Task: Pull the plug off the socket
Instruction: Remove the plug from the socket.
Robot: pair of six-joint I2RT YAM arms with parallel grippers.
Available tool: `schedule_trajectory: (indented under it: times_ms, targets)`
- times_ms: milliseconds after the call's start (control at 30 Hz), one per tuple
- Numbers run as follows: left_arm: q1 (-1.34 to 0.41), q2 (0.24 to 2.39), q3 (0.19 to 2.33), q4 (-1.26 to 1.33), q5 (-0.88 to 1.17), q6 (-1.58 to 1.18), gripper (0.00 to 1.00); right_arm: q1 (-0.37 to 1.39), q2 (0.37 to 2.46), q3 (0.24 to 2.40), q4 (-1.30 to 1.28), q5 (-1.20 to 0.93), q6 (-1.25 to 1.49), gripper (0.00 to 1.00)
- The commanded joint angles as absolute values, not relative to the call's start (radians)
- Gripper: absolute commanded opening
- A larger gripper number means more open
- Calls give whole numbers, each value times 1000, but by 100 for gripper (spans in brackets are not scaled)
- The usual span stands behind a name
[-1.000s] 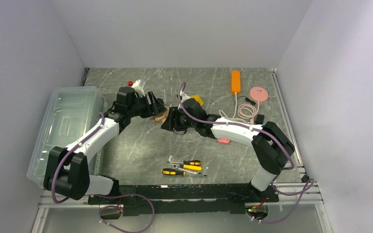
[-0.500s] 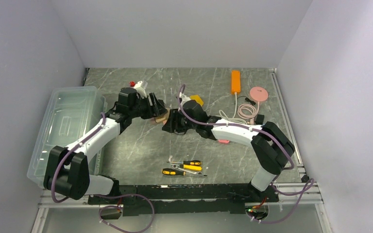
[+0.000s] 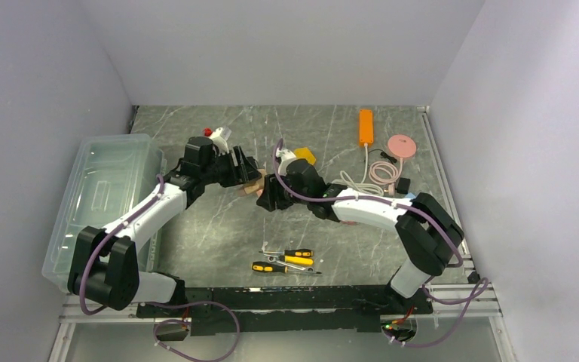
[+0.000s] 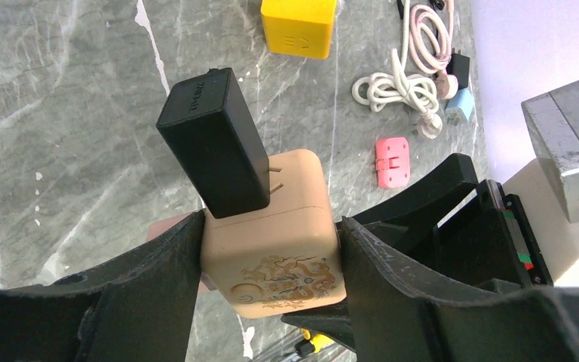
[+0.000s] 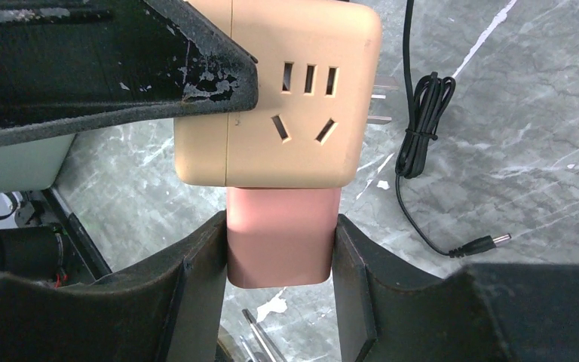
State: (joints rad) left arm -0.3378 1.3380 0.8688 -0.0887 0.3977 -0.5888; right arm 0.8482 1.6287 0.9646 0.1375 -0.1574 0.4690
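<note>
The left fingers [image 4: 158, 264] are clenched on two sides of the beige socket [image 4: 271, 219]. They hold it, as it seems, a little above the surface [image 3: 211, 226], near its middle. The right fingers [image 5: 196, 286] are clenched on the pink plug [image 5: 283, 237], which sits in the socket face turned toward the right arm. I see no gap between this plug and the socket. So I judge that the grasping is done and the pulling is not: the arms must draw apart in a straight line until the pins come free.

A black plug [image 4: 211, 143] stands in another face of the socket. Its pins partly show, so it looks half out, and no fingers hold it. It might drop if the socket is shaken.

A yellow block [image 4: 299, 26], coiled cables [image 4: 396, 90] and a small pink part [image 4: 392, 161] lie to the right. A black cable [image 5: 422, 113] lies on the surface below the socket. Screwdrivers [image 3: 286, 260] lie near, and a bin [image 3: 105, 188] stands at the left. Nothing seems to block the pulling path.
</note>
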Motion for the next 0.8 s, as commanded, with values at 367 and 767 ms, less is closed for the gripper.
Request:
schedule_trajectory:
  times_ms: [367,767]
  targets:
    - [-345,1331,864,-8,368,-603,0,855,1602,1076,37,-96,691,0]
    - [-344,1341,879,-14,370,-593,0,836,1527,980,196,-214,635,0]
